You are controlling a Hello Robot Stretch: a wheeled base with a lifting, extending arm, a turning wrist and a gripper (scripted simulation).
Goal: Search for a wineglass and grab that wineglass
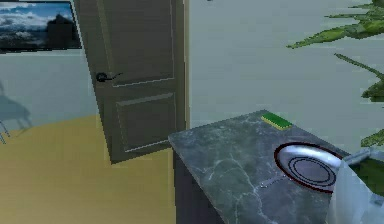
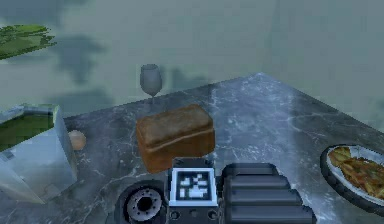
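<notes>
Wineglass [image 2: 150, 80] of clear, greyish glass, a small rounded bowl on a thin stem, stands upright near the far edge of the dark grey marbled table [image 2: 270, 115] in the arm side view, against a pale grey-green wall. The wineglass is farther up the picture than the dark pincer [image 2: 143, 205], about straight above it and apart from it. A brown, crusty loaf of bread [image 2: 177, 140] lies on the table between the two, a little to the right of that line. The glass is see-through, so the wall's tone shows in it, and its foot is too small to make out. The pincer's round dark body sits at the bottom edge, just left of the white square marker with black marks [image 2: 195, 187] on the dark ribbed arm [image 2: 262, 195]. Its far end cannot be made out, so I cannot tell whether it grips anything or is released. At the left a white pot [image 2: 35, 160] with green leaves stands on the table, with a small tan ball [image 2: 76, 140] beside it. At the right edge lies a plate of food [image 2: 355, 172]. In the forward view a grey panelled door [image 1: 135, 75] stands beyond the table's corner.
</notes>
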